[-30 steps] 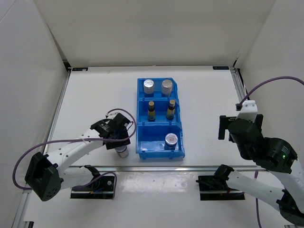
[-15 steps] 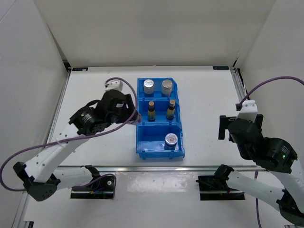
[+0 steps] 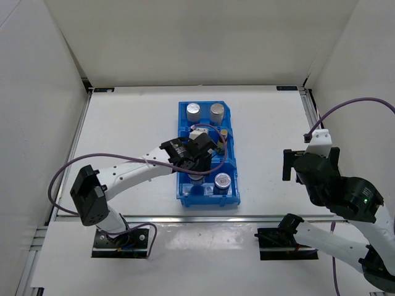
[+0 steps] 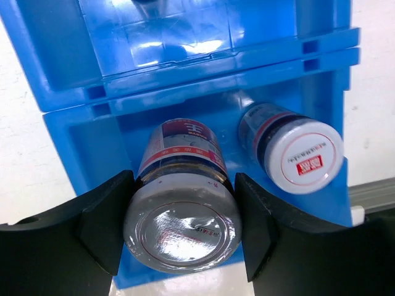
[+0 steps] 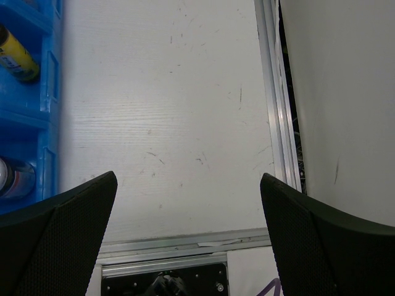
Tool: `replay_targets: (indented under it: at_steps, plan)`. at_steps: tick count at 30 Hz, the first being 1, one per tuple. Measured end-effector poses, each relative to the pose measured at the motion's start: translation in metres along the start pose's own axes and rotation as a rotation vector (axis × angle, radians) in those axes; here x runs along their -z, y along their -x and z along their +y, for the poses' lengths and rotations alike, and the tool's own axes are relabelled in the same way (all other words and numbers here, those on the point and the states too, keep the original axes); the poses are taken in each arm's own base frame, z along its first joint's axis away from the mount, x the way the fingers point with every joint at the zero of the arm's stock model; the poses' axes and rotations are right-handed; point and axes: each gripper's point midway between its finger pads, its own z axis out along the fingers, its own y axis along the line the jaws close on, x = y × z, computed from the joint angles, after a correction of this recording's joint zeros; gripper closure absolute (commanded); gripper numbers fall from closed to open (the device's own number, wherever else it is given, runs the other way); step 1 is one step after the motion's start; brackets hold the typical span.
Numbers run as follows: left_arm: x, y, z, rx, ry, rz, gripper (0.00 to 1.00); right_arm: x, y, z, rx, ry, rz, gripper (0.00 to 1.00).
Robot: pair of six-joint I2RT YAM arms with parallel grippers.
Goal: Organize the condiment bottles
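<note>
My left gripper (image 4: 182, 185) is shut on a short silver-lidded jar (image 4: 182, 229) and holds it in the near compartment of the blue bin (image 4: 68, 129), beside a second short jar (image 4: 299, 157). In the top view the left gripper (image 3: 196, 165) reaches over the bin (image 3: 183, 196). The second jar (image 3: 222, 181) stands near right. Two silver-topped cylinders (image 3: 194, 111) (image 3: 216, 113) stand in the far compartment. One amber bottle (image 3: 223, 134) shows in the middle compartment; the arm hides the other. My right gripper (image 5: 188, 179) is open and empty over bare table, right of the bin.
Aluminium rails run along the table's near edge (image 3: 185, 217) and its right edge (image 5: 274, 123). White walls enclose the table on three sides. The bin's right wall (image 5: 49, 92) shows at the left of the right wrist view.
My left arm lifted the short jar from the table left of the bin and carried it right, into the bin's near compartment. The right arm has not moved.
</note>
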Motion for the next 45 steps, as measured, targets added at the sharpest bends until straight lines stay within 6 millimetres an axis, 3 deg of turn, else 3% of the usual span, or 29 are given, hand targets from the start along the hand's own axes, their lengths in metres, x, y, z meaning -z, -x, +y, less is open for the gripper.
replay_targets:
  at_steps: [13,15,16,18,19,24,27,30,33,36,38,40,43,45]
  plan:
    - [-0.048,-0.031,0.004,-0.019,0.075,0.082,0.86,0.000,0.000,0.000,0.001,-0.001,0.001,0.00]
    - [-0.053,-0.033,0.004,-0.018,0.082,0.089,0.75,0.000,0.000,0.000,0.002,-0.001,0.000,0.00]
    - [-0.054,-0.034,0.004,-0.016,0.083,0.090,0.58,0.000,0.000,0.000,0.002,-0.002,0.000,0.00]
    - [-0.054,-0.036,0.006,-0.013,0.087,0.092,0.39,0.000,0.000,0.000,0.002,-0.002,0.000,0.00]
    - [-0.054,-0.036,0.006,-0.011,0.087,0.093,0.24,0.000,0.000,0.000,0.001,-0.002,0.000,0.00]
    - [-0.043,-0.027,0.008,-0.010,0.076,0.055,0.00,0.000,0.000,-0.001,-0.001,-0.004,-0.002,0.00]
    - [-0.017,-0.008,0.006,-0.006,0.048,0.005,0.00,0.001,0.000,-0.002,-0.004,-0.003,-0.006,0.00]
    - [0.032,0.033,0.003,0.008,-0.005,-0.114,0.00,0.001,0.000,-0.003,-0.009,-0.002,-0.010,0.00]
    - [0.110,0.084,0.014,0.053,-0.073,-0.317,0.00,0.002,0.000,-0.003,-0.010,-0.001,-0.011,0.00]
    - [0.201,0.113,0.059,0.129,-0.125,-0.563,0.00,0.002,0.000,-0.003,-0.010,-0.001,-0.010,0.00]
    - [0.247,0.110,0.105,0.187,-0.123,-0.696,0.00,0.002,0.000,-0.003,-0.009,-0.001,-0.011,0.00]
    - [0.281,0.092,0.159,0.259,-0.094,-0.814,0.00,0.002,0.000,-0.003,-0.007,-0.001,-0.011,0.00]
    - [0.287,0.052,0.222,0.354,-0.026,-0.908,0.00,0.002,0.000,-0.003,-0.005,-0.001,-0.011,0.00]
    - [0.265,0.022,0.249,0.376,0.031,-0.906,0.00,0.002,0.000,-0.004,-0.005,0.000,-0.012,0.00]
